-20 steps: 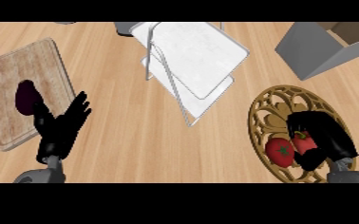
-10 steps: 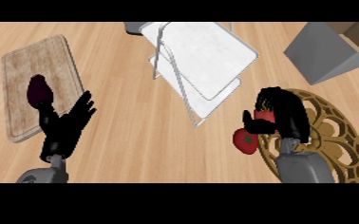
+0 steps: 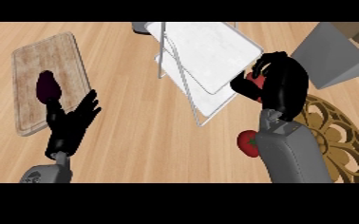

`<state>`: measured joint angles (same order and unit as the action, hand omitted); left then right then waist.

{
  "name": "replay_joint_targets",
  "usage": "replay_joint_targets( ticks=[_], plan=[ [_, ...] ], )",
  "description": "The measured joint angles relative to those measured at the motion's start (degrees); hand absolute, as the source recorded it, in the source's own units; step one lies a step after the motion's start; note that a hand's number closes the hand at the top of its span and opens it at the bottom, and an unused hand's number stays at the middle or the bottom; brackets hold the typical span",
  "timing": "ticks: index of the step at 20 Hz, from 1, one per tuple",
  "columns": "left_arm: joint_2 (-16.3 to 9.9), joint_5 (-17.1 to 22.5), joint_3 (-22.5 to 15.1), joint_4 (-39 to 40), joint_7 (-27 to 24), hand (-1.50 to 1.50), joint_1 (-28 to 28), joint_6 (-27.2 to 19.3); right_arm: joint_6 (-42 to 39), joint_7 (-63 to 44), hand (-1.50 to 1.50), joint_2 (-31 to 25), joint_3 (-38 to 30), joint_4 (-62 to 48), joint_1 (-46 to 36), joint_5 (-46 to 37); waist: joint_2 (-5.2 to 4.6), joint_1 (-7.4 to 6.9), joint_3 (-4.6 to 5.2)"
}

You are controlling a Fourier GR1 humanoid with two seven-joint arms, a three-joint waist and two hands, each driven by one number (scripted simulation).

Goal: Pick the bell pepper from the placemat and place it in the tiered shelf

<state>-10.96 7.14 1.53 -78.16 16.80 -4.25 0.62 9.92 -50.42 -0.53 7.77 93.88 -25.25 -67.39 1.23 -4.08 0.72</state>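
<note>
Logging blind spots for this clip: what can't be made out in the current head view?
- Pepper: mostly hidden inside the curled right hand; only a red patch shows.
- Red tomato by the right forearm: partly covered by it.
- Placemat: cut off by the right edge and covered by the forearm.
- Shelf: its far end is cut off at the top.
- Grey box: cut off at the right.

Pale wood counter [image 3: 140,137] throughout. At the left, slightly askew, lies a wooden cutting board [image 3: 67,57]. Resting on the board's middle: a dark purple eggplant [image 3: 48,88]. Far to the board's right, toward the top, sits a grey box [image 3: 329,54]. Right of the board and lower, a red tomato [image 3: 247,142] with green top, partly hidden.
</note>
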Motion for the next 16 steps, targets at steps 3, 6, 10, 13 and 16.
replay_joint_targets(
  ticks=[3,6,10,13,16],
  plan=[
    [0.2,-0.1,-0.4,0.2,0.4,0.00,-0.5,0.2,-1.2,-8.2,1.50,0.0,1.7,-0.4,-5.6,-4.8,-0.19,-0.57,-0.15],
    [0.5,-0.3,-0.7,0.4,0.5,0.00,-0.9,0.0,-3.3,-12.9,1.50,-0.1,2.9,-1.0,-12.0,-8.8,-0.22,-1.01,-0.19],
    [0.5,-0.7,-1.0,0.6,1.0,0.00,-1.4,-0.1,-6.3,-17.0,1.50,-0.2,3.4,-3.4,-20.5,-13.3,-0.52,-1.28,-0.37],
    [0.6,-0.6,-1.1,0.7,0.7,0.00,-1.5,0.1,-8.3,-19.1,1.50,-0.1,2.8,-5.6,-26.8,-15.3,-0.64,-1.59,-0.41],
    [0.9,-0.8,-1.1,0.9,0.8,0.00,-1.7,-0.2,-10.3,-20.1,1.50,0.0,0.9,-8.2,-33.7,-16.2,-0.62,-1.42,-0.44]
  ],
)
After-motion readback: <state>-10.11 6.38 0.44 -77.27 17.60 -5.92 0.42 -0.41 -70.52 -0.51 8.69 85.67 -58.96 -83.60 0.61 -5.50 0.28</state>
